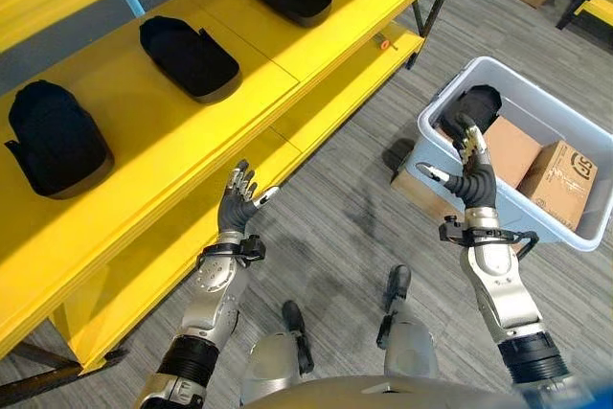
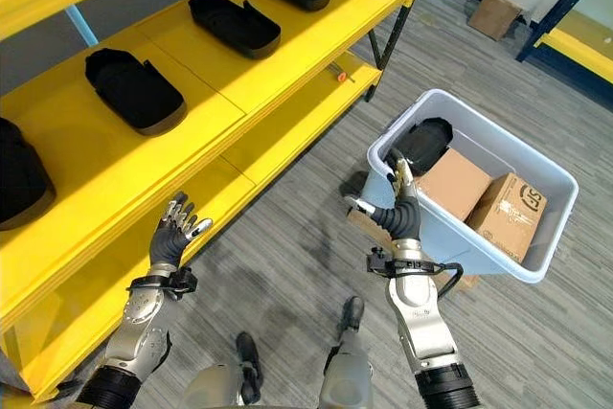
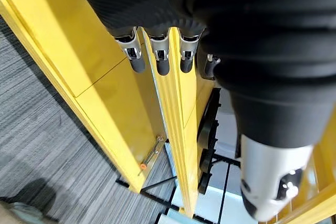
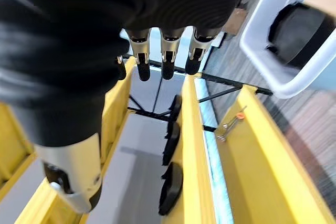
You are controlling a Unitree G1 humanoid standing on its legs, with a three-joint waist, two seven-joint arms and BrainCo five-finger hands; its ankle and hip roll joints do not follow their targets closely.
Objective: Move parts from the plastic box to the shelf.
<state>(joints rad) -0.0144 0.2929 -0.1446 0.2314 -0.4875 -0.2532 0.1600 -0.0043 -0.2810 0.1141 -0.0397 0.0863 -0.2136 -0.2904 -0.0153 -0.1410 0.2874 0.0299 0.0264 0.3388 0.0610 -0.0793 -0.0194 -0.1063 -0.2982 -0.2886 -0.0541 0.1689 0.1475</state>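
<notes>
**Both hands empty between shelf and box**

Nearest the camera, the left hand [image 1: 236,200] is raised beside the front edge of the shelf, fingers straight and spread, holding nothing. Its partner, the right hand [image 1: 468,171], rises in front of the box's near wall, fingers also straight and loose, holding nothing.

Largest in the scene is the yellow shelf [image 1: 287,55], running along the robot's left. Black parts [image 1: 188,56] lie in a row on its upper board, apart from one another. On a brown cardboard base to the right stands the pale plastic box [image 1: 565,126]. Inside it lie two cardboard cartons [image 1: 567,182] and one black part [image 1: 476,103] at the end nearest the shelf.
</notes>
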